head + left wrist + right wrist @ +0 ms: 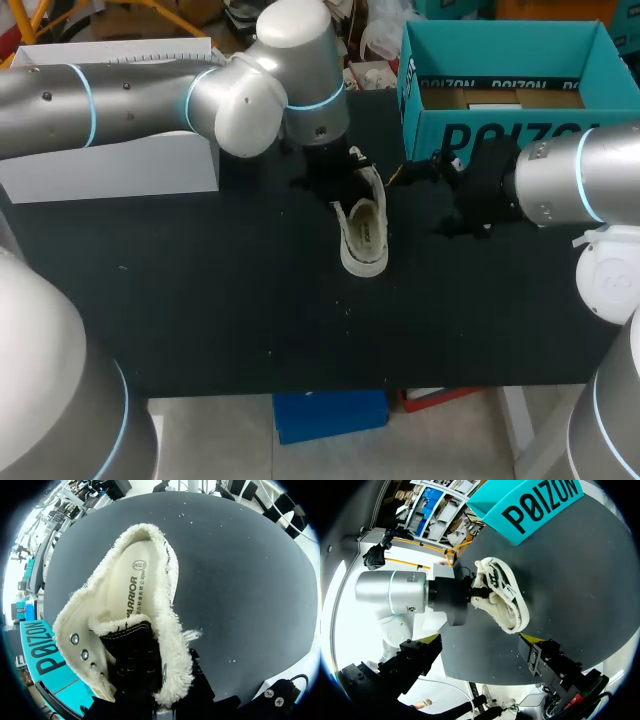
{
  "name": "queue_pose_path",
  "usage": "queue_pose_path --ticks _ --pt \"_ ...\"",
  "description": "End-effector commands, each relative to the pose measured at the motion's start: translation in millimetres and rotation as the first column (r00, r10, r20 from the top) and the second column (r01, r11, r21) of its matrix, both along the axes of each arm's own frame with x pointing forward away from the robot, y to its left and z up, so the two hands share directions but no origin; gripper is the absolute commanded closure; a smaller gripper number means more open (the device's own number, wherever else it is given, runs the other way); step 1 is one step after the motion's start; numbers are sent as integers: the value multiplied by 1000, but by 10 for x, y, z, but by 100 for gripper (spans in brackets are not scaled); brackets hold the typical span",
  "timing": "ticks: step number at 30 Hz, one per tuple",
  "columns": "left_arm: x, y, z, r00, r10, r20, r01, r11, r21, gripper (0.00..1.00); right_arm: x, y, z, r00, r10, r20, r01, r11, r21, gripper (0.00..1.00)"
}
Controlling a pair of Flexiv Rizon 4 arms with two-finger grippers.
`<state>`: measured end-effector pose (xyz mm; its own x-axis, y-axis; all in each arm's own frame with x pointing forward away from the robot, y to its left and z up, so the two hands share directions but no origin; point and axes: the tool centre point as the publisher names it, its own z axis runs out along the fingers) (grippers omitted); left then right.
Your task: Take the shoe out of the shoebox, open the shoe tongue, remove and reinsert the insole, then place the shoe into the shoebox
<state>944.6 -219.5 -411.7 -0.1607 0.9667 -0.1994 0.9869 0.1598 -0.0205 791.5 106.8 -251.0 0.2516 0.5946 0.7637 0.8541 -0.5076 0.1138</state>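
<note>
- Left gripper (332, 168) is pinching the shoe (365, 228) by its fleecy side wall beside the eyelets, its tips hiding behind the shoe.
- Right gripper (480, 642) is hanging with jaws spread wide, gripping nothing, just short of the shoe.
- Shoe is lying mid-frame on the black table (200, 290), opening upward and cream insole (132, 590) showing.
- Teal shoebox (500, 120) is sitting at upper right.

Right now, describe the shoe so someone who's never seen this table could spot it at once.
Find the black table, then the teal shoebox at its far right corner. Beside that box, towards the table's middle, is the shoe: off-white with a fleecy lining and metal eyelets.
</note>
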Motion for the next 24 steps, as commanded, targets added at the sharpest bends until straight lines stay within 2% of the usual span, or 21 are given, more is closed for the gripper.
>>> queue_pose_path --ticks 1,6,13,18,21,24 --pt "24 49 124 1000 -6 3 6 1000 -7 100 -3 5 1 1000 0 0 0 1000 -1 0" --pt "44 158 494 1000 -20 6 20 1000 -24 100 -3 5 1 1000 0 0 0 1000 -1 0" --pt "128 441 1194 998 31 50 -29 999 -39 100 -3 5 1 1000 0 0 0 1000 -1 0" --pt "241 734 1722 988 131 83 -126 990 -62 100 -3 5 1 1000 0 0 0 1000 -1 0" --pt "313 986 1978 972 210 106 -201 976 -89 100 -3 5 1 1000 0 0 0 1000 -1 0" --pt "391 1240 2139 949 294 115 -281 952 -120 100 -3 5 1 1000 0 0 0 1000 -1 0"
